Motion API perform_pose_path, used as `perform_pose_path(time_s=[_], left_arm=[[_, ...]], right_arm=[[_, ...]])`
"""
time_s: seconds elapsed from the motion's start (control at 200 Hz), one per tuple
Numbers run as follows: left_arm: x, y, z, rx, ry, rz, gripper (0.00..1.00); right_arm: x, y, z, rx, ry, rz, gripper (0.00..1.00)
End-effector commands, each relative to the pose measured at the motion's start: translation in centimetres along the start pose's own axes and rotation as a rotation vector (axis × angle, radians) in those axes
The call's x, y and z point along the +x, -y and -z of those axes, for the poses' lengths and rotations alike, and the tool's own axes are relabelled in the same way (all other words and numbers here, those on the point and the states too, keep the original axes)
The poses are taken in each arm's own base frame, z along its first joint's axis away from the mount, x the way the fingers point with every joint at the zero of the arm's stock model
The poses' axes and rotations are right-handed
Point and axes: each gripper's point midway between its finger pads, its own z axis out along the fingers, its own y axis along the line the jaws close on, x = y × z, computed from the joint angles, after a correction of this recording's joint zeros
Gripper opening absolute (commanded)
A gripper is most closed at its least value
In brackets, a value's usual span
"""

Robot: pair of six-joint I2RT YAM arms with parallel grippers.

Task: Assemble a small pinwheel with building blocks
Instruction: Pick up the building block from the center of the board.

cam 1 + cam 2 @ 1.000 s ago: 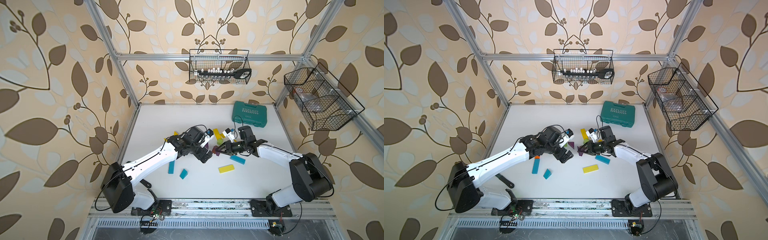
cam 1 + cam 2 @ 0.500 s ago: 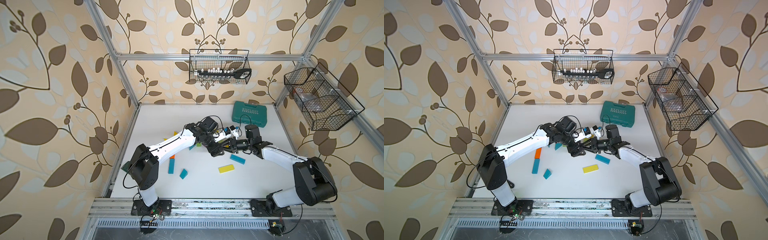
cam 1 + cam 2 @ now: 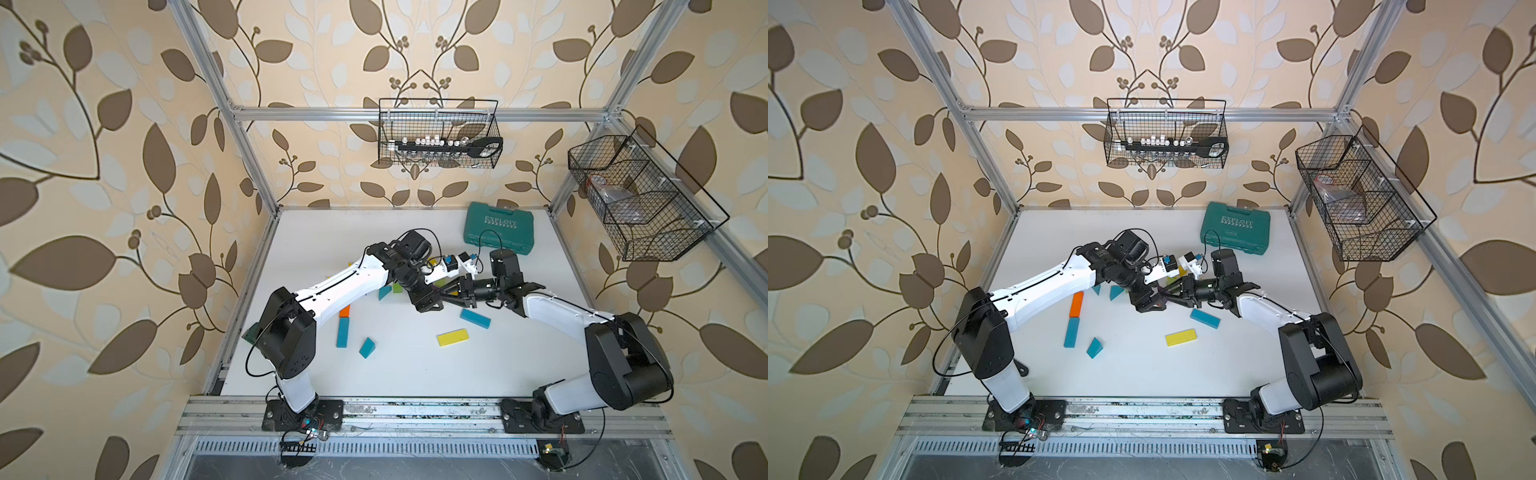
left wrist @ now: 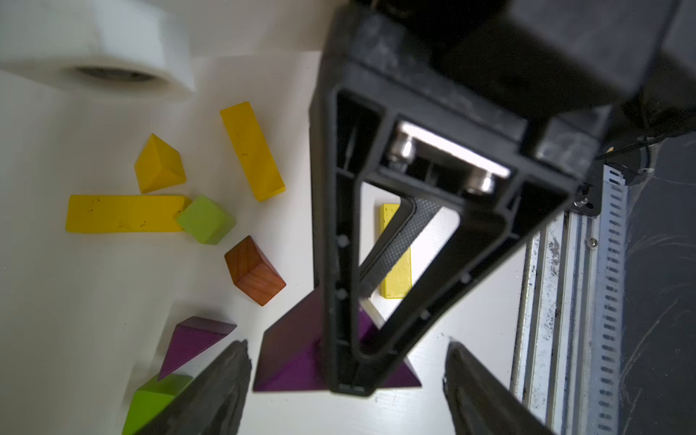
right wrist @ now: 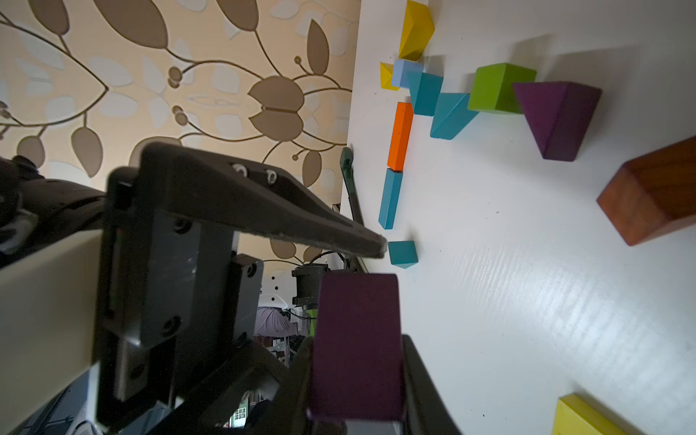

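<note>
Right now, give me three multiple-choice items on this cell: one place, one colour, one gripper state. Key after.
1. The large teal plastic case lies:
A) at the far right corner of the white table
B) by the front rail
C) in a wire basket

2. The matte wedge block in the right gripper is:
A) orange
B) purple
C) green

3. The left gripper is:
A) shut on a yellow bar
B) shut, empty
C) open around that wedge block

Key:
1 A, both top views show it there.
2 B, its faces read purple in both wrist views.
3 C, its fingers stand apart on either side of the block in the left wrist view.
</note>
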Motion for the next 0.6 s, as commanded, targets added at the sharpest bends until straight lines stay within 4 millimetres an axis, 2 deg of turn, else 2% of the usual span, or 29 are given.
perform_pose_path(time_s=[0.0,0.515,0.6], left_arm=[[-1.0,-0.1,0.7,-0.001,0.013,-0.054,0.82],[0.1,-0.8,-0.6,0.005,-0.06,-0.079,0.73],[0.1,-0.9,-0.7,0.002,-0.065,-0.083,0.68]], right_arm=[[-0.5,-0.8,-0.1,-0.036,-0.025,-0.03,0.0],[-1.0,-0.2,-0.4,-0.015,-0.02,-0.116,0.0],[-0.9,0.0,-0.4,-0.013,-0.025,-0.127,0.0]])
